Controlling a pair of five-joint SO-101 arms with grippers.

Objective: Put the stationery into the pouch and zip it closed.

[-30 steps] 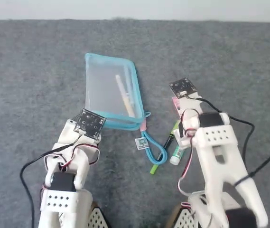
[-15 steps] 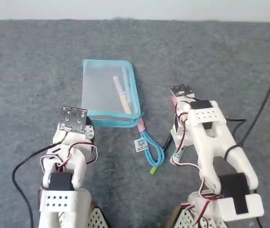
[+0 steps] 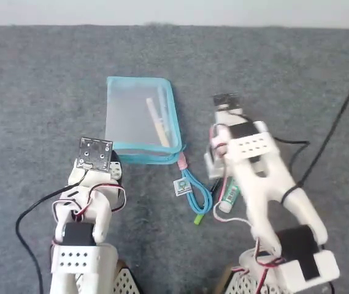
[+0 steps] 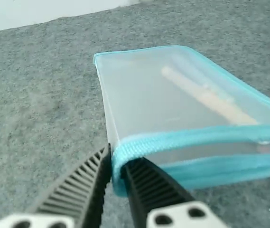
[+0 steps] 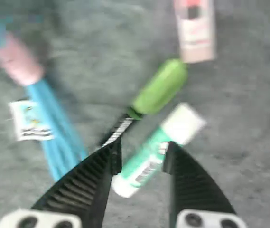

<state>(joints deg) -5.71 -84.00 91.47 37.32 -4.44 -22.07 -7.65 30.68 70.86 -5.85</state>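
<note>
green-and-white glue stick (image 3: 228,197) lies along the 1-to-7 o'clock line between the right gripper's (image 5: 143,148) parted jaws; the left gripper (image 4: 118,166) pinches the pouch (image 3: 131,116) corner toward 10 o'clock.

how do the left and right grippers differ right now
The left gripper is shut on the pouch, pinching its teal corner; the right gripper is open, holding nothing. The left meets the pouch; the right is over a glue stick, seen between its fingers. Both have black ridged fingers.
</note>
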